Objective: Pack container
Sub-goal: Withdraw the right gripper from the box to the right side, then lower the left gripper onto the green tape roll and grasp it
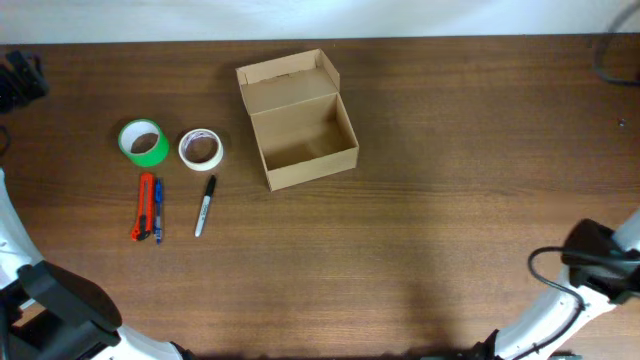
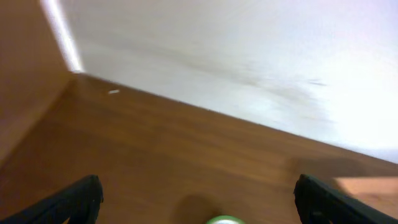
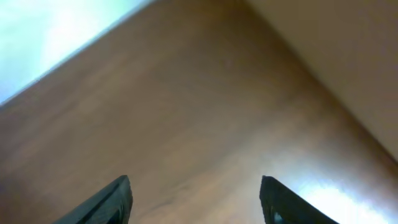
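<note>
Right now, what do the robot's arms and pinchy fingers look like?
Both arms are white tubes with chunky black joints: the left arm, the right arm. A thin black cable loops beside the right one. The left gripper and right gripper have dark, pointed fingers.

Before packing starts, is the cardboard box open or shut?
Open: the box has its flap folded back, and its bare inside shows from overhead.

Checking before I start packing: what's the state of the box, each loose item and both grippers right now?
container: open, lid flap tilted back, empty inside.
green tape roll: flat on the table, outside the container.
white tape roll: flat, beside the green one.
orange utility knife: lying flat; blade too small to tell.
blue pen: lying alongside the knife.
black marker: lying flat, unpacked.
left gripper: open, empty.
right gripper: open, empty.
</note>
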`<state>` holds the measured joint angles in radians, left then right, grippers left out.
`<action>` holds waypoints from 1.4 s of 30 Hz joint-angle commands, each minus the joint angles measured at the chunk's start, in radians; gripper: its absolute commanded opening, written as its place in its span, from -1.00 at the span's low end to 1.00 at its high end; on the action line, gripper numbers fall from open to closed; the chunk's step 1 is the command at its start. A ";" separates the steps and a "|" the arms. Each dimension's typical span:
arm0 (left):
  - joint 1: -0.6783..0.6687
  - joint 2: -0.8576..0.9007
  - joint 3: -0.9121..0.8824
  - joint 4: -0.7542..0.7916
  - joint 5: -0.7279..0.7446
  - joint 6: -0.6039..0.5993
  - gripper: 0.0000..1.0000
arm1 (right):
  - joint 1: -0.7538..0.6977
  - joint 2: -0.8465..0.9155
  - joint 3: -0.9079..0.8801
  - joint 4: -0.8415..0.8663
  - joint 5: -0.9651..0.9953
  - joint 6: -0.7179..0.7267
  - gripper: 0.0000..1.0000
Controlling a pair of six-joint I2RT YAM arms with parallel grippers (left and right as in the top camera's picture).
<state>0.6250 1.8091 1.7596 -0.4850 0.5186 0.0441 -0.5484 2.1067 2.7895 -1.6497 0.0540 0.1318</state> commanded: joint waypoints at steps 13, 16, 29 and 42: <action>-0.174 0.006 0.045 -0.180 0.179 -0.028 0.99 | -0.105 0.027 -0.535 0.103 -0.092 0.005 0.98; -0.240 0.006 0.086 -0.295 -0.159 -0.028 0.99 | -0.105 0.027 -0.600 0.103 -0.092 0.004 0.99; -0.206 0.098 0.137 -0.504 -0.495 -0.101 1.00 | -0.105 0.027 -0.651 0.103 -0.092 0.004 0.99; -0.180 0.347 0.137 -0.552 -0.401 -0.068 -0.10 | -0.105 0.027 -0.651 0.103 -0.092 0.004 0.98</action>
<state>0.4477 2.1185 1.8931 -1.0298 0.0826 -0.0345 -0.6537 2.1315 2.1426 -1.5467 -0.0284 0.1314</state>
